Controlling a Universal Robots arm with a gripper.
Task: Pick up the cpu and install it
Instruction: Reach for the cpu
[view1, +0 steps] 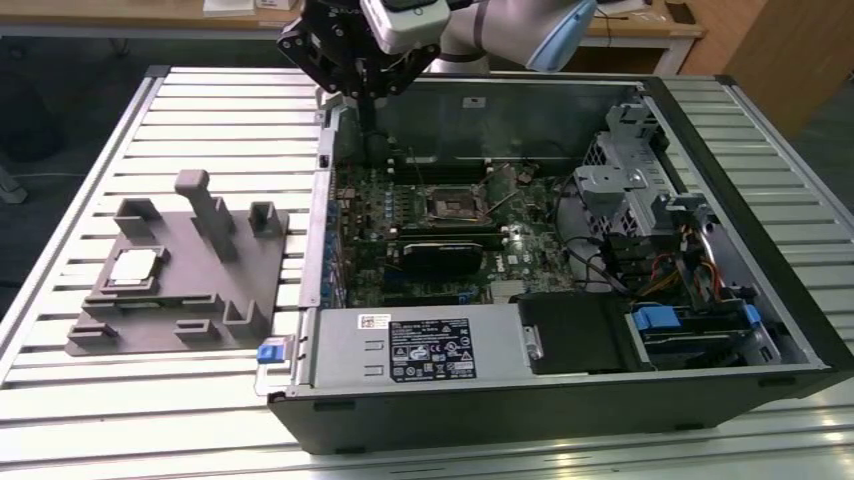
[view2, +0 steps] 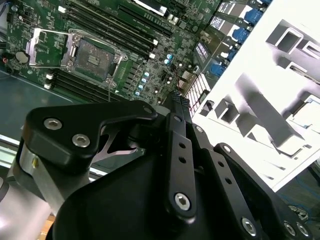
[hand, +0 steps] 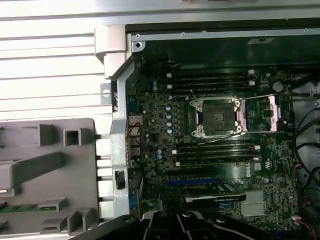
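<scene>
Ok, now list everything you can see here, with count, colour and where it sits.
cpu: one, silvery, on the grey holder, exterior view's left.
holder: one, grey, on the table beside the case.
computer case: one, black, open, mid-table.
motherboard: one, green, inside the case.
socket: one, metal-framed, open and empty, on the motherboard.
power supply: one, silvery, in the case, on its side nearest the exterior camera.
table: one, pale slatted metal, under everything.
arm: one, pale grey, beyond the case.
claw: one, black, shut and empty, above the open case.
</scene>
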